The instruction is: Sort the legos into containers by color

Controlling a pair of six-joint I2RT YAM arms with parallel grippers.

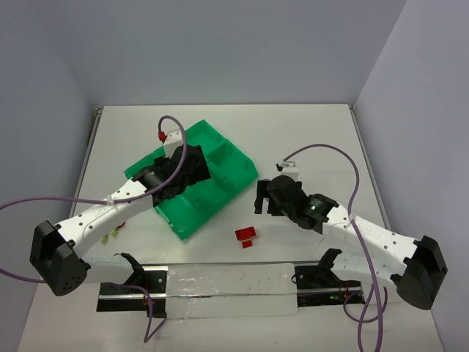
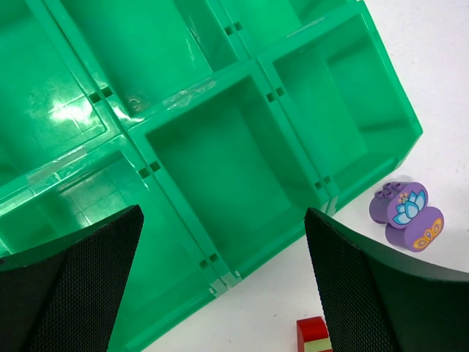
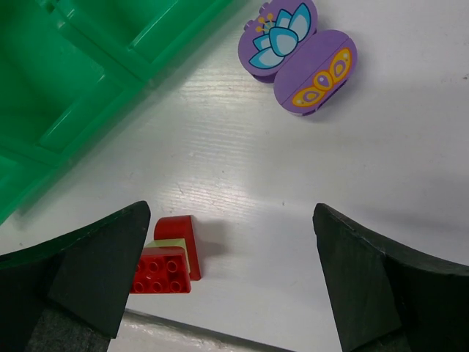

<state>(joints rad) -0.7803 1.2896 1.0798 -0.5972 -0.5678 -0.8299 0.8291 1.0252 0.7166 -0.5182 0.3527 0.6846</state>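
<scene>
The green tray lies left of centre; the compartments seen in the left wrist view are empty. My left gripper hangs open over the tray, fingers wide apart, holding nothing. Two purple printed legos lie beside the tray's corner and also show in the left wrist view. Red legos with a pale yellow-green piece between them lie on the table near my right gripper's left finger. My right gripper is open and empty above the table.
Small pale yellow-green legos lie by the left arm, left of the tray. A metal rail with a clear strip runs along the near edge. Walls close in the table at the back and sides.
</scene>
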